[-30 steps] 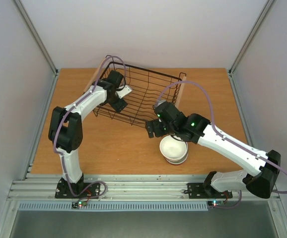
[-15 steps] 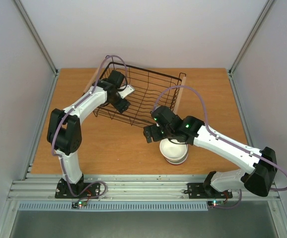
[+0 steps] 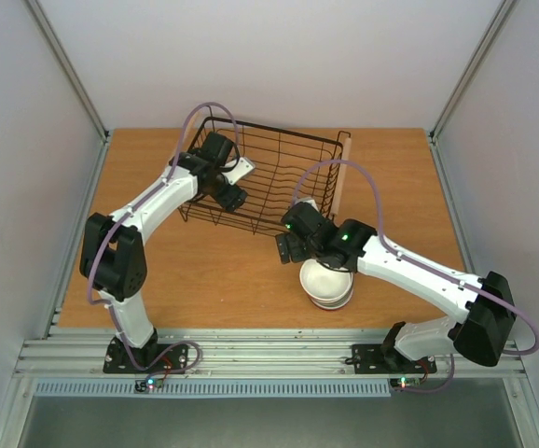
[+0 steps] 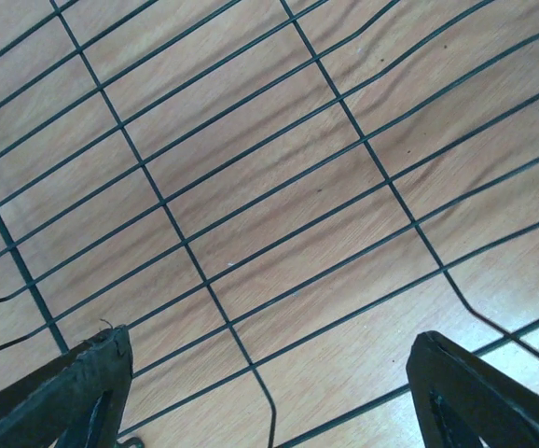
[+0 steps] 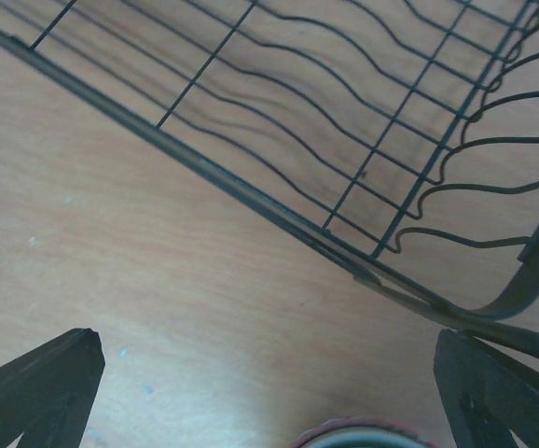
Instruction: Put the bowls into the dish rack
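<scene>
Top external view: I have the right gripper (image 3: 290, 245) hanging well above the table (image 3: 204, 275), between the near side of the dish rack (image 3: 269, 163) and the stack of bowls (image 3: 326, 282). The stack sits on the table just beside the gripper, at about 4 o'clock from it, and at about 5 o'clock from the rack's near right corner, so it is outside the rack. My right wrist camera shows the jaws standing wide apart with nothing between them. The rack's edge crosses ahead from 10 to 4 o'clock, and a curved bowl edge just peeks in at 6 o'clock, so the stack lies back under the wrist, not between the jaws. The left gripper (image 3: 229, 194) is inside the rack over its wire floor, likewise wide open and empty, well apart from the bowls. I judge the right arm the nearer; it would need to draw back toward 4 o'clock to straddle the top bowl.
</scene>
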Controlling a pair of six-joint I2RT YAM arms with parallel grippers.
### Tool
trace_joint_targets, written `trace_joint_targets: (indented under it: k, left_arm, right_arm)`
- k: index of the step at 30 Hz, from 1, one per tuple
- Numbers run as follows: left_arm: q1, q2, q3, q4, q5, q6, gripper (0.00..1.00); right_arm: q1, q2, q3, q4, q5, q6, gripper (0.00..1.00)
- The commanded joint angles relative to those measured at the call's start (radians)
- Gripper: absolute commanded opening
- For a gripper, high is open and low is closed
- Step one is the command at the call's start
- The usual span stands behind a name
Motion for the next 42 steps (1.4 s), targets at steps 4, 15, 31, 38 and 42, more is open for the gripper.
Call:
trace_joint_targets:
  k: [4, 15, 31, 38, 42]
  left_arm:
    - [-0.004, -0.022, -0.040, 0.021, 0.008, 0.012, 0.81]
    - [-0.004, -0.014, -0.085, 0.039, 0.046, -0.020, 0.82]
    - [-0.003, -0.045, -0.002, 0.118, -0.094, -0.057, 0.99]
    - [-0.001, -0.078, 0.185, -0.007, -0.016, -0.049, 0.99]
    - [-0.002, -0.138, 0.208, -0.101, 0.109, -0.090, 0.99]
  right_arm:
    - [-0.123, -0.018, 0.004, 0.021, 0.103, -0.079, 0.98]
    - [-0.164, -0.010, 0.074, -0.017, 0.034, -0.143, 0.98]
    - [-0.147, -0.214, -0.054, 0.075, 0.128, -0.103, 0.99]
    - [-0.148, -0.205, -0.072, 0.054, 0.189, -0.081, 0.98]
    - [-0.147, -0.210, -0.093, 0.057, 0.269, -0.043, 0.98]
